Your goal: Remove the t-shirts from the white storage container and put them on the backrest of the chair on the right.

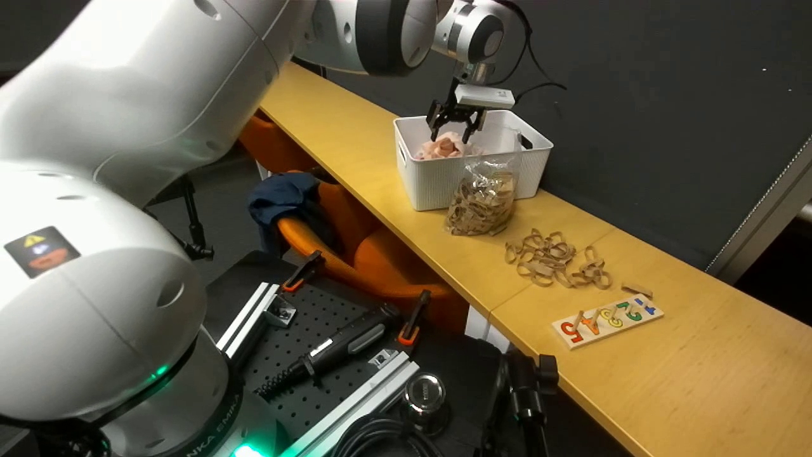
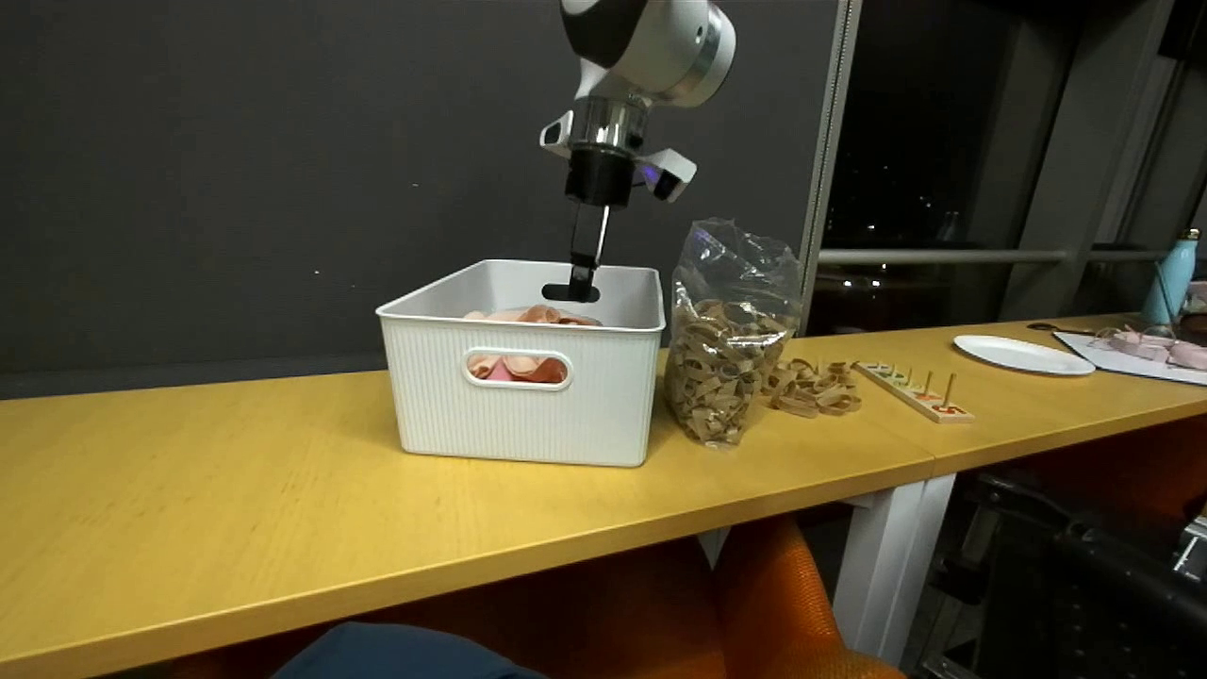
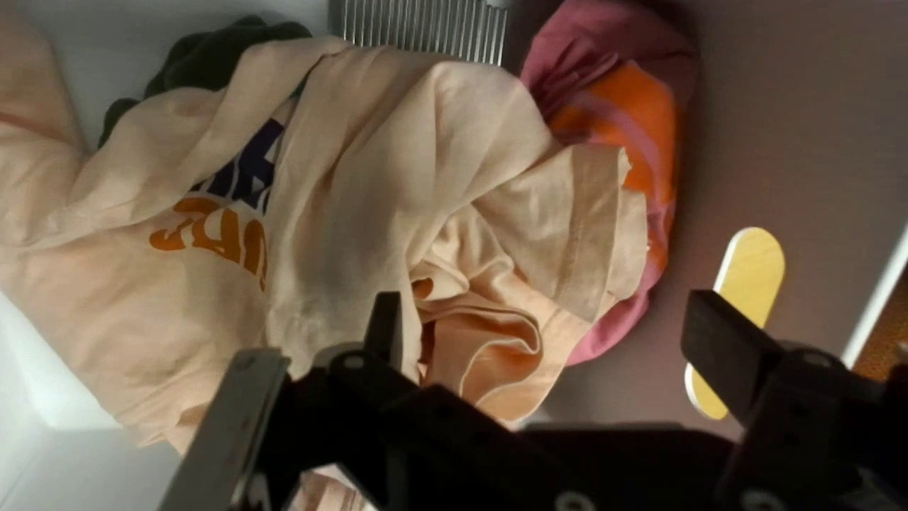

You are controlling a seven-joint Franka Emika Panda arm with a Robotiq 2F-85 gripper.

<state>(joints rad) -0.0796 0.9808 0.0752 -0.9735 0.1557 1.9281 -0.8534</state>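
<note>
The white storage container [image 1: 425, 184] stands on the table against the dark wall; it also shows in an exterior view [image 2: 528, 424]. Inside lies a crumpled peach t-shirt [image 3: 482, 128] with a dark and orange print. A pink cloth with an orange patch [image 3: 624, 106] and a dark green cloth [image 3: 220, 53] lie partly under it. My gripper [image 1: 450, 136] points down into the container, above the peach cloth. In the wrist view the gripper [image 3: 546, 326] is open, its fingers wide apart with nothing held. An orange chair [image 1: 380, 260] with dark blue cloth [image 1: 285, 197] on it stands beside the table.
A clear bag of tan bands [image 1: 482, 200] stands against the container. Loose bands [image 1: 552, 257] and a number peg board [image 1: 609, 319] lie further along the table [image 1: 717, 355]. A white plate [image 2: 1023, 355] and blue bottle [image 2: 1172, 278] are at the far end.
</note>
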